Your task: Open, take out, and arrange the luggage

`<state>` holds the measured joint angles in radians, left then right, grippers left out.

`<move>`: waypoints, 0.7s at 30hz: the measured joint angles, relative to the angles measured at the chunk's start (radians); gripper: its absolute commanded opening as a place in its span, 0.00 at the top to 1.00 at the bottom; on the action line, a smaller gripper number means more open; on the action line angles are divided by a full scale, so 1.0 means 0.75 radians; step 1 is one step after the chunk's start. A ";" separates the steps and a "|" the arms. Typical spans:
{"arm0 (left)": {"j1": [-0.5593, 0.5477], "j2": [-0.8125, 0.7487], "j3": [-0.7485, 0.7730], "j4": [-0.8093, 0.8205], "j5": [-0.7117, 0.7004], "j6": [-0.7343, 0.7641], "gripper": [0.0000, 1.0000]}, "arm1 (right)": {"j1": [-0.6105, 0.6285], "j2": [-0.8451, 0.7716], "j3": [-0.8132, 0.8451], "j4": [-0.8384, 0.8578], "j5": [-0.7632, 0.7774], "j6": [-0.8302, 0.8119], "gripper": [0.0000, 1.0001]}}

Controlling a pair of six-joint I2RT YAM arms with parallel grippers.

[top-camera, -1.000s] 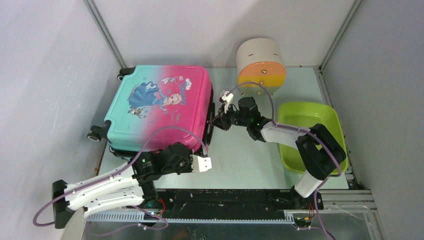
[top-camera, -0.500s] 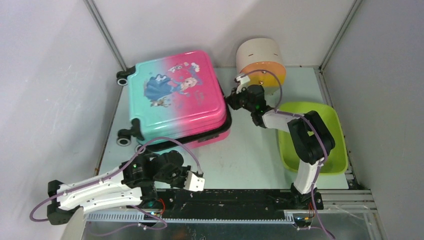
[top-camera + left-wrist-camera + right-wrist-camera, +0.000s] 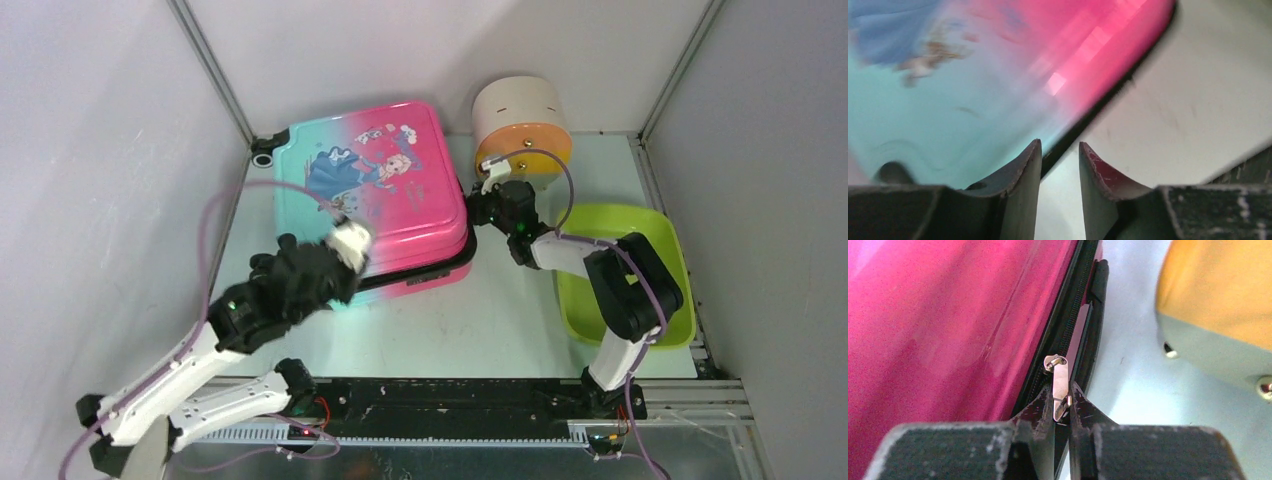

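One luggage (image 3: 372, 192), cartoon princess print, right fingers (image 3: 1041, 414) pinching zipper pull (image 3: 1060, 386)

We find no text, number or brand that we can read. The suitcase (image 3: 375, 200) lid carries a cartoon princess print (image 3: 360, 165) with small marks around it, too small to make out from above. Up and to the left of the left jaws the print is only a blur. The zipper pull (image 3: 1060, 385) pinched between the right jaws shows no legible marking.
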<state>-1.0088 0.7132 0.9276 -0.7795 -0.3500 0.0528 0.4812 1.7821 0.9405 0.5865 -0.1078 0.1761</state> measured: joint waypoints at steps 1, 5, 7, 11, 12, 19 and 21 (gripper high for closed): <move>0.109 0.034 0.085 -0.031 -0.013 -0.071 0.60 | 0.023 -0.023 -0.024 -0.002 0.024 -0.001 1.00; 0.488 0.099 0.320 -0.120 -0.018 -0.307 0.54 | 0.139 -0.139 -0.151 -0.004 0.117 0.008 1.00; 0.579 0.110 0.389 -0.182 -0.014 -0.391 0.52 | 0.213 -0.194 -0.207 -0.007 0.172 0.019 1.00; 0.801 0.169 0.528 -0.325 0.012 -0.525 0.40 | 0.437 -0.278 -0.295 -0.013 0.361 0.062 1.00; 0.868 0.194 0.551 -0.356 0.033 -0.550 0.37 | 0.502 -0.285 -0.305 -0.013 0.411 0.075 1.00; 1.016 0.252 0.566 -0.467 0.141 -0.591 0.24 | 0.922 -0.238 -0.308 0.071 0.636 0.114 1.00; 1.010 0.229 0.566 -0.471 0.185 -0.546 0.22 | 1.013 -0.221 -0.295 0.081 0.668 0.092 1.00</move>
<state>-0.2516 0.8852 1.3521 -1.1328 -0.2115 -0.3569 1.2411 1.6165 0.7193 0.6472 0.3935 0.2447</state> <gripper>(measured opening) 0.759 0.112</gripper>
